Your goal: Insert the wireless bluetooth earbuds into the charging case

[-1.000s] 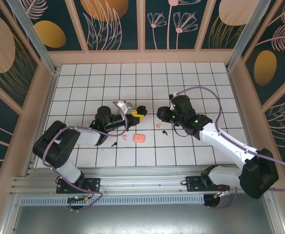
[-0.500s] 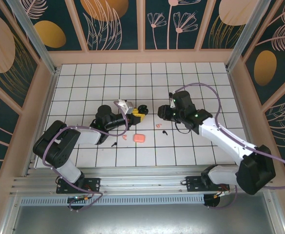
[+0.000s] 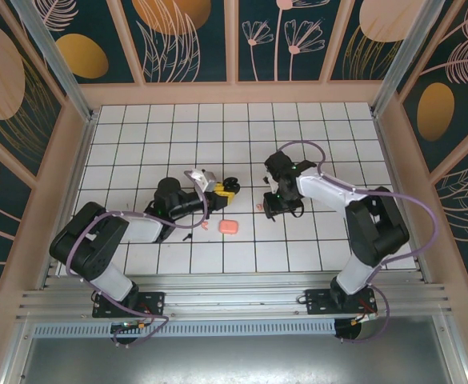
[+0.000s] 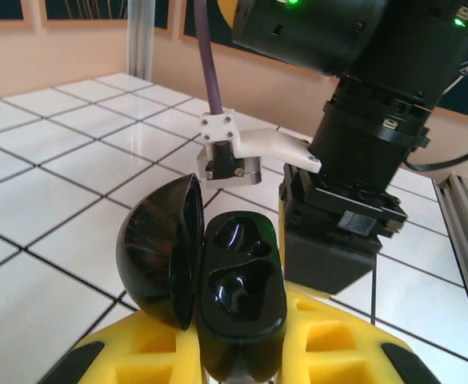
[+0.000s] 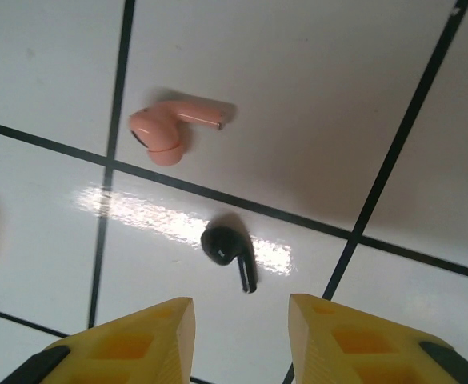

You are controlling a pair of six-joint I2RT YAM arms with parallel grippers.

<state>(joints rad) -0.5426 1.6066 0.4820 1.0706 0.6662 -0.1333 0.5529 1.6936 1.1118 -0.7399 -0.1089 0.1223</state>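
On the white grid table (image 3: 138,136), the left gripper (image 3: 220,189) at the centre of the top view is clenched on an open black charging case (image 4: 246,324), its lid (image 4: 158,248) raised at the left, while the right gripper (image 5: 242,308) hangs just right of centre, yellow fingers (image 5: 138,340) spread with nothing between them. A pink charging case (image 3: 228,227) lies below centre, apart from both. In the right wrist view a pink earbud (image 5: 170,132) lies upper left and a black earbud (image 5: 230,250) mid-frame, just above the finger gap
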